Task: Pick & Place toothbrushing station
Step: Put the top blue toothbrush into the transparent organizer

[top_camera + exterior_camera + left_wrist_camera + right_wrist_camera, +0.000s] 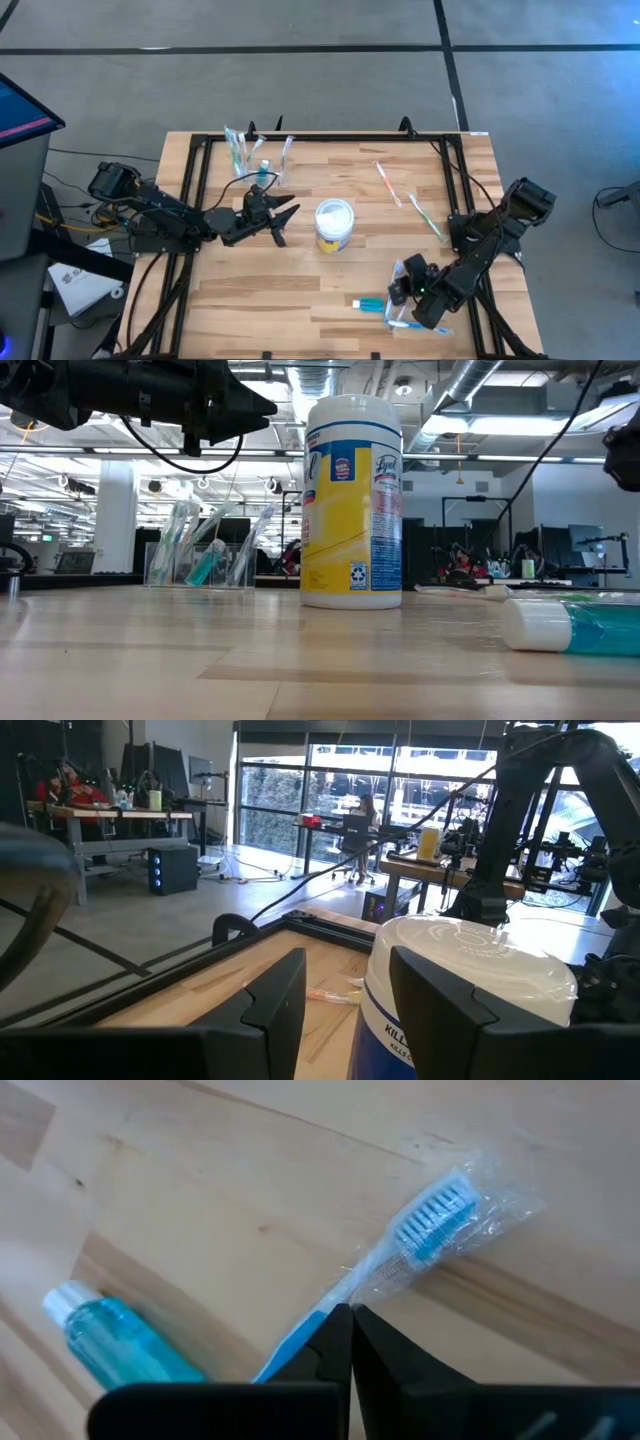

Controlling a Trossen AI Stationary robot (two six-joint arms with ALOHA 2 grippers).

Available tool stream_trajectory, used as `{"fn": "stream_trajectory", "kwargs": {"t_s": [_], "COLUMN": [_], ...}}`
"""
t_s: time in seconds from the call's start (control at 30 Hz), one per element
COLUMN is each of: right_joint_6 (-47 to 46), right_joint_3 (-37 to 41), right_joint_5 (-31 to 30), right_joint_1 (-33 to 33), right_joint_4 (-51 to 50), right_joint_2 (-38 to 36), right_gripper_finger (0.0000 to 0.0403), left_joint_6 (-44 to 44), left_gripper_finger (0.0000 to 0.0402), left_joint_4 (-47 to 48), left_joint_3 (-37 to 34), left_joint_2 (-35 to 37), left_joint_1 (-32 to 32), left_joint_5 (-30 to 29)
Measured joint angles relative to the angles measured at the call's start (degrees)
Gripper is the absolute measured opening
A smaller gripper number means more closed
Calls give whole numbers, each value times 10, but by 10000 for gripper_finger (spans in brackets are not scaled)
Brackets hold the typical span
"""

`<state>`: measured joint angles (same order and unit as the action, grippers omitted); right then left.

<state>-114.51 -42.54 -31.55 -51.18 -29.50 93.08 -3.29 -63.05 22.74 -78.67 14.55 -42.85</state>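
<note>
Blue toothbrush [400, 1255] handle is sitting clamped in my closed right gripper [350, 1320], while the stand [258, 152] is lying far across, beside my open left gripper [278, 215].

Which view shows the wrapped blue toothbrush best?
The right wrist view: the toothbrush fills it, handle pinched in the right end effector. The high view shows it tiny; the low and left wrist views miss it.

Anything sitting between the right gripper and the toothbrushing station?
Yes: in the high view the yellow-banded wipes tub stands roughly between the right gripper and the toothbrushing station; otherwise bare wood.
</note>
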Motion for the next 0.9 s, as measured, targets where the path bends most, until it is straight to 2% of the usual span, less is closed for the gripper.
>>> {"fn": "stream_trajectory", "kwargs": {"t_s": [0.2, 0.33, 0.67, 0.9], "right_joint_6": [-3, 37, 113, 144], "right_joint_3": [-1, -22, -94, -165], "right_joint_5": [-28, -46, -108, -165], "right_joint_1": [-12, -9, -1, 0], "right_joint_4": [-1, -8, -95, -200], "right_joint_2": [0, -1, -1, -2], "right_gripper_finger": [0, 0, 0, 0], "left_joint_6": [0, 0, -4, -7], "left_gripper_finger": [140, 140, 140, 140], "left_joint_4": [0, 0, 0, -1], "left_joint_3": [0, 0, 0, 0], "left_joint_2": [0, 0, 0, 0], "left_joint_1": [0, 0, 0, 0], "left_joint_5": [0, 1, 2, 2]}}
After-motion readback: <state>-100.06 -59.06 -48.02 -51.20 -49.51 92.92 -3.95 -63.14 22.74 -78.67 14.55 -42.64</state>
